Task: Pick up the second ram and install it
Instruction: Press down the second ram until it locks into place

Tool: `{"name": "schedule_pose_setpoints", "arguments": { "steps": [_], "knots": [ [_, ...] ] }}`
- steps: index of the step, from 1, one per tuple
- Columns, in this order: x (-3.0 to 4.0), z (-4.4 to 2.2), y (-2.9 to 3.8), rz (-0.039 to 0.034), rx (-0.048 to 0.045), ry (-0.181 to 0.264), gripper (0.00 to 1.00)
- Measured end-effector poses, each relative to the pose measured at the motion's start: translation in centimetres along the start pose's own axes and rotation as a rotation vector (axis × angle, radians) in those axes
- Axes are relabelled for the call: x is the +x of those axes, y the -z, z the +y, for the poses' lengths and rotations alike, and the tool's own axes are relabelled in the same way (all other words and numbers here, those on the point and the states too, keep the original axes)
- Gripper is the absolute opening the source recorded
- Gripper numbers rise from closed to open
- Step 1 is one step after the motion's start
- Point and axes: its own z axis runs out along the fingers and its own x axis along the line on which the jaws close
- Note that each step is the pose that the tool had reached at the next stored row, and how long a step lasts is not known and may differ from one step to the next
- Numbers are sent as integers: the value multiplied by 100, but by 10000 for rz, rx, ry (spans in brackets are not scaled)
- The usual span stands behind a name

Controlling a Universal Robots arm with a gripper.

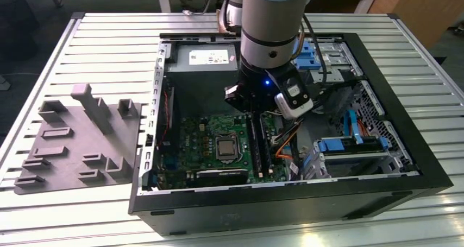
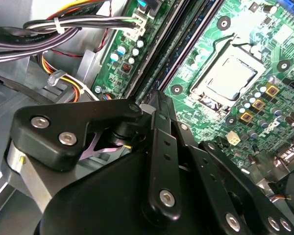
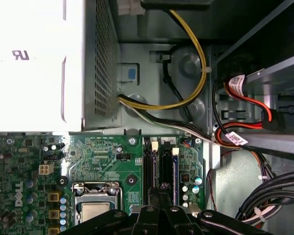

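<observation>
— Exterior view first: what lies on the bench (image 1: 101,40)?

— A black steel computer case (image 1: 290,203), open on top, on ribbed aluminium slats. Beside it, towards the exterior view's left, sits a matte grey moulded fixture (image 1: 80,144) with blocky uprights and pockets.

— And the arm?

— It reaches down into the case. The gripper (image 1: 250,112) is low over the glossy green motherboard (image 1: 206,130), right at the long black memory slots, just beside the square metal processor socket (image 1: 226,147).

— Where is the second ram?

— In the first wrist view, the second ram (image 3: 162,166) stands on edge among those slots, a thin dark strip running away from the gripper (image 3: 161,193). In the second wrist view it is a narrow greenish band (image 2: 172,54) between black plastic rails.

— The gripper's state?

— Its black bolted links converge; the fingers (image 2: 159,122) are pressed together at the stick's near end. They do not pinch it; whether they bear on it, I cannot tell.

— Anything else?

— A pale perforated power supply (image 3: 29,63), with yellow and black cables (image 3: 198,58) curving off it.
</observation>
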Motion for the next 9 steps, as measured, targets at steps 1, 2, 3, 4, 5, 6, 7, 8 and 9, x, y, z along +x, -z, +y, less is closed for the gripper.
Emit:
{"name": "schedule_pose_setpoints", "arguments": {
  "steps": [1,2,3,4,5,6,7,8,9],
  "knots": [
    [0,6,-1,0,-1,0,11],
    [0,11,-1,0,0,1,11],
    [0,18,-1,0,-1,1,11],
    [1,24,-1,0,0,0,11],
    [1,30,-2,0,-1,0,11],
    [1,37,-2,0,-1,0,11],
    [1,44,-3,0,0,0,11],
    [1,50,-3,0,0,0,11],
    [1,56,-4,0,-1,0,11]
  ]
}}
